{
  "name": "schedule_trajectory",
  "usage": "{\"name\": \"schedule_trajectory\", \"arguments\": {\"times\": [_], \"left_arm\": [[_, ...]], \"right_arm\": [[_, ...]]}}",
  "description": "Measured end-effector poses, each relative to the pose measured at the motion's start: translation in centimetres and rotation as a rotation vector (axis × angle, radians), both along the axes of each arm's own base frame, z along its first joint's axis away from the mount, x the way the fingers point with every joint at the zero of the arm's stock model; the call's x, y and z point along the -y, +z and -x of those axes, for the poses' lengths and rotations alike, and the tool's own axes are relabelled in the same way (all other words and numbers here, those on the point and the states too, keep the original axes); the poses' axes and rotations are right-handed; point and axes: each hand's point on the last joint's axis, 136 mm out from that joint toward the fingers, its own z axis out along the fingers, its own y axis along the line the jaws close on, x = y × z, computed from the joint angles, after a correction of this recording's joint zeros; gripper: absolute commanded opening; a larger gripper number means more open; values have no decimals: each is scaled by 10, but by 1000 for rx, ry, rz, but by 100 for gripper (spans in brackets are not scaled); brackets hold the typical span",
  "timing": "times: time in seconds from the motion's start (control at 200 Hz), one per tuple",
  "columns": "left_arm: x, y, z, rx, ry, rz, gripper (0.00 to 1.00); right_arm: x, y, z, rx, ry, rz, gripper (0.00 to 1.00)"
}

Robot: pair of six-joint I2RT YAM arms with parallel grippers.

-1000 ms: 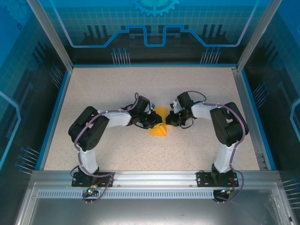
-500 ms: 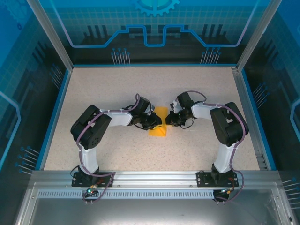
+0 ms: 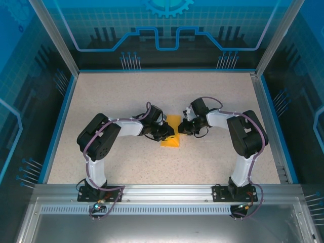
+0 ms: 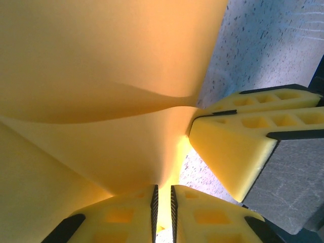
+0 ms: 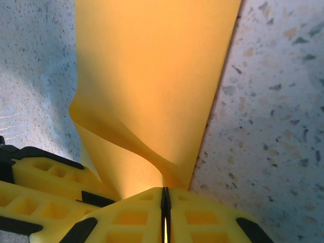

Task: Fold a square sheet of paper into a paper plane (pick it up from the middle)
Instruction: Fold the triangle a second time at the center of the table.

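The square sheet of paper (image 3: 172,137), plain orange-yellow, lies mid-table, bent upward between both arms. My left gripper (image 3: 167,132) comes at it from the left. In the left wrist view, the left gripper (image 4: 162,195) has its pads a narrow slit apart with a fold of the paper (image 4: 101,76) loose in the slit. My right gripper (image 3: 183,127) meets the sheet from the right. The right gripper (image 5: 165,195) is shut on the paper's curled edge (image 5: 152,76). The two grippers nearly touch; the right fingers (image 4: 238,147) show beside the left ones. A paper plane is out of view.
The speckled beige table (image 3: 126,96) has a blue rim and clear enclosure walls around it. An aluminium rail (image 3: 162,190) carries both arm bases at the near edge. Bare tabletop (image 5: 273,101) lies to the right of the sheet.
The left arm's elbow has shifted slightly to the right. The paper and both grippers look the same.
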Motion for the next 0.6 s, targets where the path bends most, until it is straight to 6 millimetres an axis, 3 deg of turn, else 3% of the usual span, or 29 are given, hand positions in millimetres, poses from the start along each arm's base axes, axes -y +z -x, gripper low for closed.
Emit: {"name": "schedule_trajectory", "arguments": {"times": [0.6], "left_arm": [[-2,-6,2,-17,-1,-16,18]], "right_arm": [[-1,-1,-1,-3,1,2,11]]}}
